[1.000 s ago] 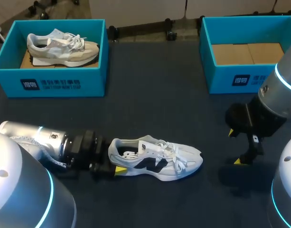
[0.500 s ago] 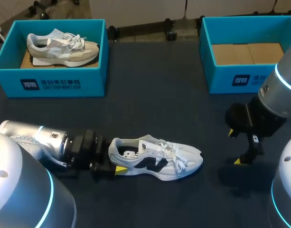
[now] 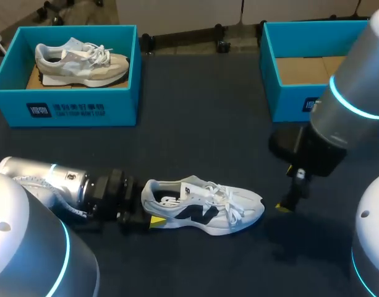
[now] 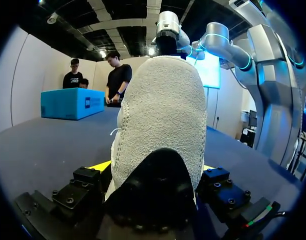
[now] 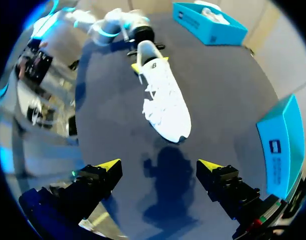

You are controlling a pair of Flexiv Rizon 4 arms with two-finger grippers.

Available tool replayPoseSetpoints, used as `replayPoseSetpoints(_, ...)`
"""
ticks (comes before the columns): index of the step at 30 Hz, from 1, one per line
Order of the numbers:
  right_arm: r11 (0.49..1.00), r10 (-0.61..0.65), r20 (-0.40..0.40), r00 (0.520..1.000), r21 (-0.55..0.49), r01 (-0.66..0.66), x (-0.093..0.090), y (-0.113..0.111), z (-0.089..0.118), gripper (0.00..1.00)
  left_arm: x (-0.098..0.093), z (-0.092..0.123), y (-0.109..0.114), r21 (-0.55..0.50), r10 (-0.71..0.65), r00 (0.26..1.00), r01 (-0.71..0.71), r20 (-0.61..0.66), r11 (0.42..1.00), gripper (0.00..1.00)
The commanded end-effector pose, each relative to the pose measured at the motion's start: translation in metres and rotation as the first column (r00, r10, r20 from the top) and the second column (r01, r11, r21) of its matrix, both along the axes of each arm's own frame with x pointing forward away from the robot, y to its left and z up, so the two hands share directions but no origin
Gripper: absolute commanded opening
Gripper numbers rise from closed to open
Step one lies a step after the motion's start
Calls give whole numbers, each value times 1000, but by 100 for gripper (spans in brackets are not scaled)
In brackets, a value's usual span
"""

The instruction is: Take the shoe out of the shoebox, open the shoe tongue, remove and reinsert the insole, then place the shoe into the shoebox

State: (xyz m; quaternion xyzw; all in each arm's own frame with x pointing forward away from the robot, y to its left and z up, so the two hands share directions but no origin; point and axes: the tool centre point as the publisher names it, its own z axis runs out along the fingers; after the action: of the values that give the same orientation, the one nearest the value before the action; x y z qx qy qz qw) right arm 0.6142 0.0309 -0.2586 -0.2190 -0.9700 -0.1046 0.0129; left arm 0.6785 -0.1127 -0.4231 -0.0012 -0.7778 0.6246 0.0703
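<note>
Table (image 3: 195,124) holds two shoeboxes (image 3: 65,108) (image 3: 288,102) and two shoes (image 3: 81,62) (image 3: 204,207).

Left pincer (image 4: 153,169) clamped, right pincer (image 5: 159,165) spread wide

The right claw (image 5: 158,167) is hanging with fingers spread wide over bare dark table (image 5: 118,120), and nothing is lying between them. Straight ahead of it the white shoe (image 5: 165,97) is lying lengthwise, toe nearest, with open tabletop running along both flanks. At the far end the left claw (image 3: 149,210) is clamping the heel, blocking that approach. A blue shoebox (image 5: 280,145) is walling off one side of the right claw.
</note>
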Motion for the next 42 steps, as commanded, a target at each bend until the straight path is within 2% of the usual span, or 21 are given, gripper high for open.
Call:
replayPoseSetpoints(1, 526, -844, -46, 534, -263, 808, -8, 26, 5, 100, 0, -1, -1, 0, 3, 1000, -3, 1, 1000, 0)
replayPoseSetpoints(2, 542, -829, -13, 559, -267, 797, -12, 32, 8, 100, 0, -1, -1, 0, 3, 1000, -3, 1, 1000, 0)
replayPoseSetpoints(14, 542, -829, -13, 559, -267, 797, -12, 32, 8, 100, 0, -1, -1, 0, 3, 1000, -3, 1, 1000, 0)
replayPoseSetpoints(15, 450, -878, 33, 477, -280, 848, -12, 39, 7, 100, 0, -1, -1, 0, 3, 1000, -3, 1, 1000, 0)
replayPoseSetpoints(16, 340, -931, 30, 363, -288, 895, -10, 43, 6, 100, 0, -1, -1, 0, 3, 1000, -3, 1, 1000, 0)
replayPoseSetpoints(17, 281, -955, 8, 297, -304, 910, -8, 47, 5, 100, 0, -1, -1, 0, 3, 1000, -3, 1, 1000, 0)
replayPoseSetpoints(18, 220, -969, 40, 242, -296, 929, -8, 54, 6, 100, 0, -1, -1, 0, 3, 1000, -3, 1, 1000, 0)
replayPoseSetpoints(19, 157, -985, 24, 173, -319, 935, -8, 61, 7, 100, 0, -1, -1, 0, 3, 1000, -3, 1, 1000, 0)
replayPoseSetpoints(22, 87, -992, 65, 111, -304, 949, -9, 74, 9, 100, 0, -1, -1, 0, 3, 1000, -3, 1, 1000, 0)
replayPoseSetpoints(24, -20, -995, 104, 12, -307, 951, -11, 89, 11, 100, 0, -1, -1, 0, 3, 1000, -3, 1, 1000, 0)
replayPoseSetpoints(26, -78, -992, 121, -42, -311, 947, -14, 99, 11, 100, 0, -1, -1, 0, 3, 1000, -3, 1, 1000, 0)
replayPoseSetpoints(27, -130, -987, 136, -91, -316, 940, -15, 105, 11, 100, 0, -1, -1, 0, 3, 1000, -3, 1, 1000, 0)
replayPoseSetpoints(28, -134, -986, 135, -96, -315, 939, -16, 108, 10, 100, 0, -1, -1, 0, 3, 1000, -3, 1, 1000, 0)
replayPoseSetpoints(30, -205, -976, 129, -172, -313, 927, -18, 115, 8, 100, 0, -1, -1, 0, 3, 1000, -3, 1, 1000, 0)
replayPoseSetpoints(31, -213, -976, 117, -185, -309, 927, -18, 118, 7, 100, 0, -1, -1, 0, 3, 1000, -3, 1, 1000, 0)
replayPoseSetpoints(33, -274, -962, 109, -252, -312, 910, -20, 122, 2, 100, 0, -1, -1, 0, 3, 1000, -3, 1, 1000, 0)
replayPoseSetpoints(34, -251, -968, 81, -238, -322, 913, -20, 124, -1, 100, 0, -1, -1, 0, 3, 1000, -3, 1, 1000, 0)
replayPoseSetpoints(42, -251, -968, 81, -238, -322, 913, -20, 124, -1, 100, 0, -1, -1, 0, 3, 1000, -3, 1, 1000, 0)
